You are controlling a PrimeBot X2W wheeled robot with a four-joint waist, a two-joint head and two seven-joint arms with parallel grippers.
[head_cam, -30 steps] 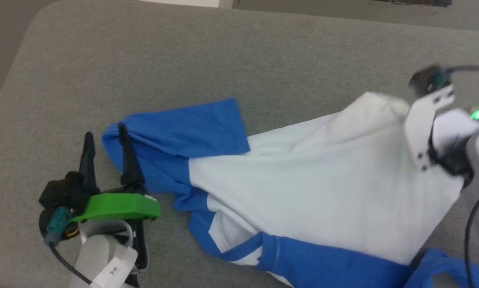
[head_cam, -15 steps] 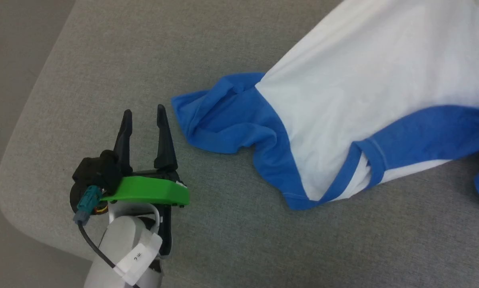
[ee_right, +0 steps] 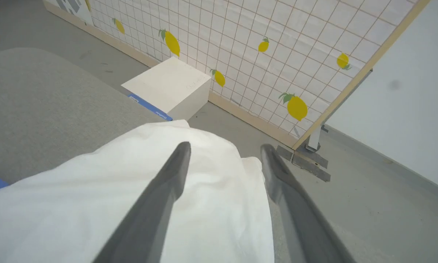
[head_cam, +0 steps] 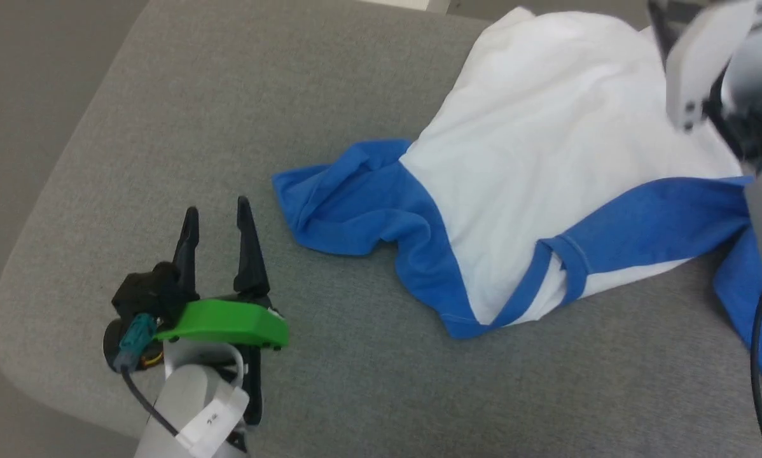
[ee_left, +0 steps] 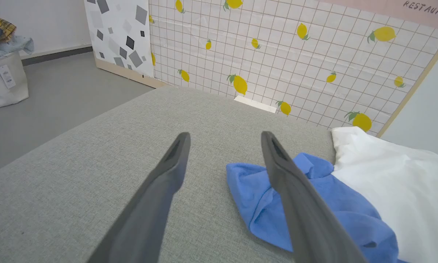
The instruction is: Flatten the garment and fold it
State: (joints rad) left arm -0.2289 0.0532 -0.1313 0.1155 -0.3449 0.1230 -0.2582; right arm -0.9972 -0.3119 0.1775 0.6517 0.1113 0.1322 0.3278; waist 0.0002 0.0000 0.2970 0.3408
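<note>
Garment bunched R, hem maybe past cushion edge, room L

Garment: white body, bright blue sleeves and shoulders. Not flat, not folded, rumpled on grey tabletop. Head view: spans centre to 3 o'clock. One blue sleeve bunched at centre, tip toward 9 o'clock. Blue-trimmed neckline open, toward 5 o'clock. White hem end heaped at 1 o'clock by far tabletop edge. Second blue sleeve at 4 o'clock, cut by frame edge.
</note>
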